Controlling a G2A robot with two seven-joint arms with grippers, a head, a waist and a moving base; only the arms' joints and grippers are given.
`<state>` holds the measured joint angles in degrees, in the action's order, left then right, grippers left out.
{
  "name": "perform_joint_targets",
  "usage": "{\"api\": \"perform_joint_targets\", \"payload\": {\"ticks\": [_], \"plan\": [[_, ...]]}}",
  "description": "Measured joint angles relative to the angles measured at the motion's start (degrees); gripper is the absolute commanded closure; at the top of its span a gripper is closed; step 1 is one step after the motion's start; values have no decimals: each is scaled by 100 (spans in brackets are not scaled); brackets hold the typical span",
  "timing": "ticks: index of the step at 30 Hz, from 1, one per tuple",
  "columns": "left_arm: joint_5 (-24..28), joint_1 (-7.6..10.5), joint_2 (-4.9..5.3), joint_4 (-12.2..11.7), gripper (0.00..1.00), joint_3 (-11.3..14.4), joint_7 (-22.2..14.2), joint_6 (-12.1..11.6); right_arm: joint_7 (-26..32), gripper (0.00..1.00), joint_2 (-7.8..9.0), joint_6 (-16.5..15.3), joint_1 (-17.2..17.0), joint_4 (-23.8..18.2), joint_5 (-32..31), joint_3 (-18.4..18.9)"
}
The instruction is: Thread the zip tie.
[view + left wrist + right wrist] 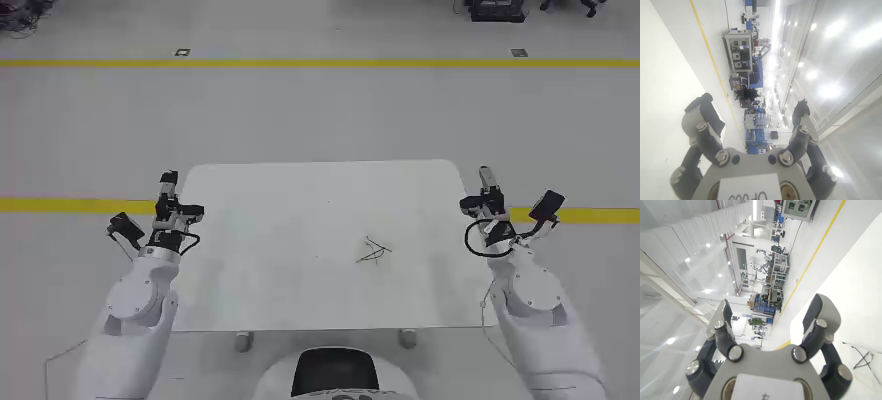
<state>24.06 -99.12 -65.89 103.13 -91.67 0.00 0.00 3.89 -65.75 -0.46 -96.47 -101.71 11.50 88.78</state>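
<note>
My left hand hangs at the desk's ten o'clock edge and my right hand at its two o'clock edge. Both are spread wide and hold nothing. The zip tie lies on the desk just off centre toward four o'clock, well apart from both.

White table; thin dark zip ties lying crossed, right of centre

In the top view the zip tie was only some thin dark lines crossing on the worktop. It was too small to tell whether it was one tie or several, or where a head was. In the right wrist view one strand was cut off by the picture's edge.
</note>
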Motion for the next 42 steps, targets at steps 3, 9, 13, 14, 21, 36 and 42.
{"api": "perform_joint_targets", "payload": {"ticks": [3, 9, 13, 14, 21, 36, 42], "plan": [[0, 0, 0, 0, 0, 0, 0, 0, 274, 0, 9, 71, 127, 108, -489, -180], [0, 0, 0, 0, 0, 0, 0, 0, 482, 0, -14, 147, 267, 274, -1015, -522], [0, 0, 0, 0, 0, 0, 0, 0, 484, 0, -16, 139, 271, 287, -1046, -532], [0, 0, 0, 0, 0, 0, 0, 0, 483, 0, -16, 139, 271, 287, -1045, -531], [0, 0, 0, 0, 0, 0, 0, 0, 694, 0, 22, 151, 375, 160, -1337, -532], [0, 0, 0, 0, 0, 0, 0, 0, 2704, 0, 113, 1205, 1250, 332, -3280, -1068], [0, 0, 0, 0, 0, 0, 0, 0, 2705, 0, 113, 1198, 1249, 330, -3276, -1067]]}}
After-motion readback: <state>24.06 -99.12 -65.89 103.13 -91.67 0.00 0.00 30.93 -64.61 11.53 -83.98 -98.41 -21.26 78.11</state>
